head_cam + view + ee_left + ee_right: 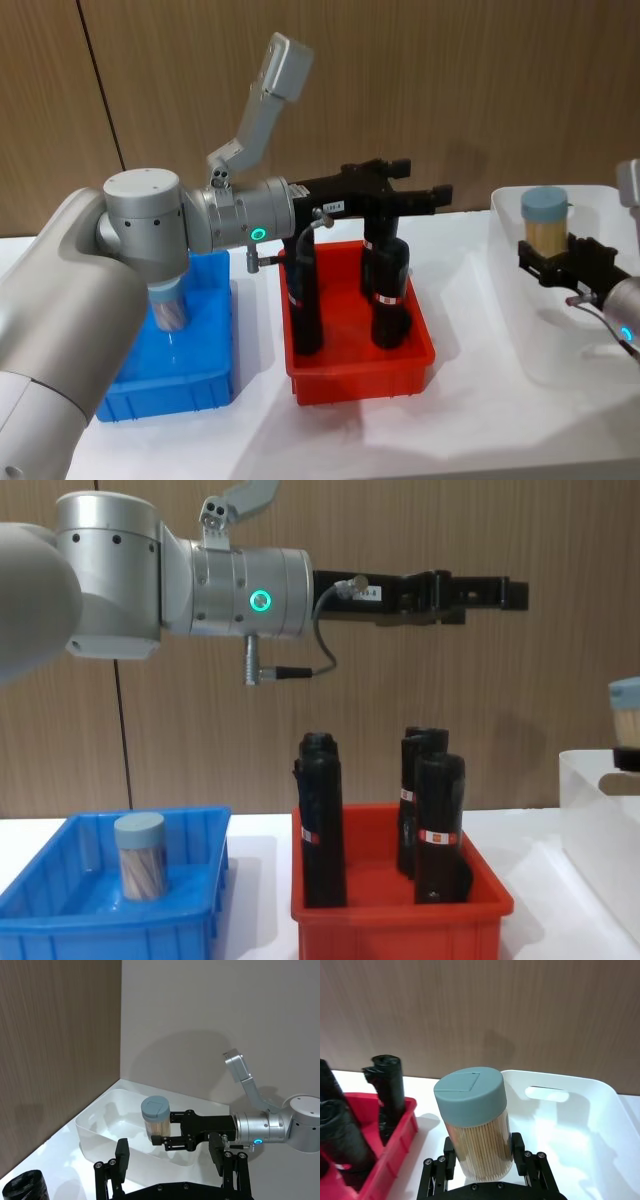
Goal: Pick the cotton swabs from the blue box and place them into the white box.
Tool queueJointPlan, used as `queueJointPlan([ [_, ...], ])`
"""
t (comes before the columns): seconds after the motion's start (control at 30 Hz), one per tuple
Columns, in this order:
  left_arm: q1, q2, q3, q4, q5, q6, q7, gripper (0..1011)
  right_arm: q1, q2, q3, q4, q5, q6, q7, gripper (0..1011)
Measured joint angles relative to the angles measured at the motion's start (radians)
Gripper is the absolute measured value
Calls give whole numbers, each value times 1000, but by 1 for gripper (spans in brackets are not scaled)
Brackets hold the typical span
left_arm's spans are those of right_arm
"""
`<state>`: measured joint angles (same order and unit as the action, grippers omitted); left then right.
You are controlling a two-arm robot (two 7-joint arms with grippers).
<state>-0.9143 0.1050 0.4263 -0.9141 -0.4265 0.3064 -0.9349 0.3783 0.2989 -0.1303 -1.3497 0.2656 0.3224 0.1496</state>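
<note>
One cotton swabs jar (546, 224) with a pale blue cap hangs over the white box (520, 330), and my right gripper (560, 262) is shut on it. The right wrist view shows this jar (476, 1125) upright between the fingers (448, 1159), with the white box (580, 1110) just behind. A second cotton swabs jar (140, 856) stands upright in the blue box (60, 920), partly hidden by my left arm in the head view. My left gripper (415, 190) hovers open and empty high above the red bin (355, 385), seen also in the chest view (485, 592).
The red bin (400, 908) between the two boxes holds four tall black cylinders (322, 820) with red-white labels. A wood-panel wall runs close behind the table. In the left wrist view the white box (97, 1122) sits near the room's corner.
</note>
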Motion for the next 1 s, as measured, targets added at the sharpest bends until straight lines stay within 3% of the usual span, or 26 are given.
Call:
queueJointPlan([
  [0.47, 0, 0, 0, 0, 0, 0, 0, 1004, 23, 6, 19, 54, 13, -6, -8, 674],
  [0.77, 0, 0, 0, 0, 0, 0, 0, 1004, 29, 7, 23, 72, 22, -10, -6, 922],
  [0.9, 0, 0, 0, 0, 0, 0, 0, 1004, 31, 6, 24, 78, 26, -12, -2, 1002],
  [1.0, 0, 0, 0, 0, 0, 0, 0, 1004, 32, 6, 24, 81, 28, -14, 0, 1002],
])
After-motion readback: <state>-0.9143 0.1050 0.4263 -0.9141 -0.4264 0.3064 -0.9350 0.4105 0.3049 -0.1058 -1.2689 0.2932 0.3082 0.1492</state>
